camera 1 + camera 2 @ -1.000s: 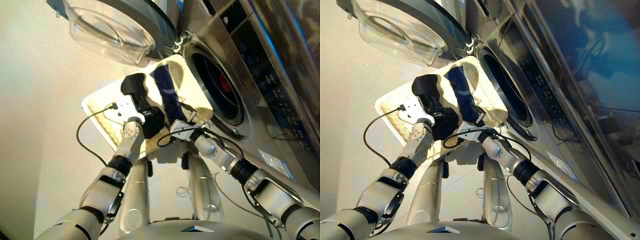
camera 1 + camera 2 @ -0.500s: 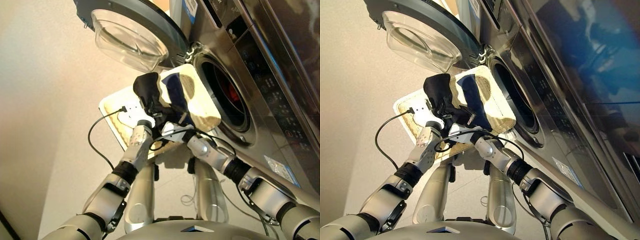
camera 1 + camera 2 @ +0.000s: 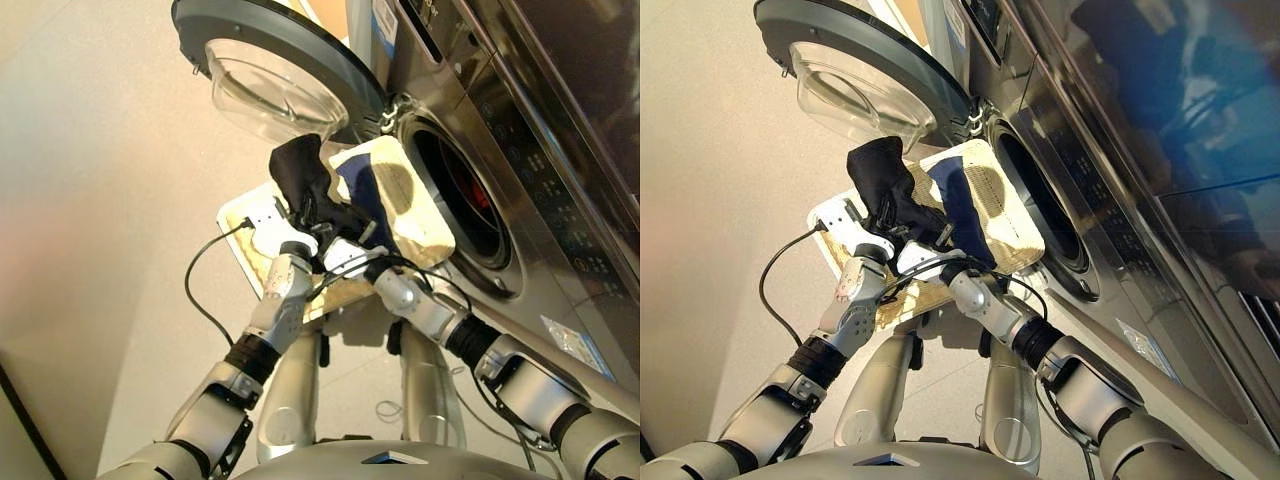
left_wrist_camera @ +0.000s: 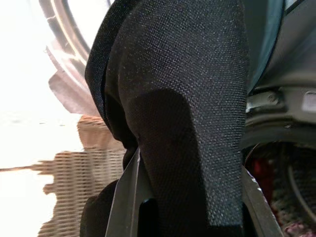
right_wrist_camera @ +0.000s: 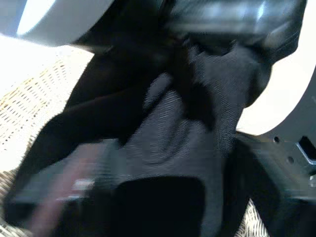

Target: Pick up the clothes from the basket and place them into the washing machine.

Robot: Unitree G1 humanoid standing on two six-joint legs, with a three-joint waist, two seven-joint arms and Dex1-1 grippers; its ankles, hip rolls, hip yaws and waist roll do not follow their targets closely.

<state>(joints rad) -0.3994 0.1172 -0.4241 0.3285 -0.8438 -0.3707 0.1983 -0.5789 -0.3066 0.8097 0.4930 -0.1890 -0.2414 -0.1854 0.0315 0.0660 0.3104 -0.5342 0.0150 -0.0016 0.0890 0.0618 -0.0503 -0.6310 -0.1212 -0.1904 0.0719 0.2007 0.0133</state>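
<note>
Leftmost, the washing machine's glass-bowl door (image 3: 268, 80) hung swung open at the far left. Just right of it, the left end effector (image 3: 305, 215) was clamped on the black cloth (image 3: 300, 172), which stood up above the basket (image 3: 420, 215); in the left wrist view the fabric (image 4: 182, 113) filled the space between the two fingers (image 4: 126, 197). The right end effector (image 3: 352, 237) sat close beside the left one, at the lower end of the same black cloth; whether its fingers were closed on anything could not be told, since dark cloth (image 5: 187, 128) covered the wrist view. Further right, the navy blue cloth (image 3: 362, 195) lay in the cream wicker basket. At the far right stood the washing machine (image 3: 520, 200), its porthole (image 3: 465, 200) uncovered, with the coral-red cloth (image 3: 478, 195) visible inside the drum.
</note>
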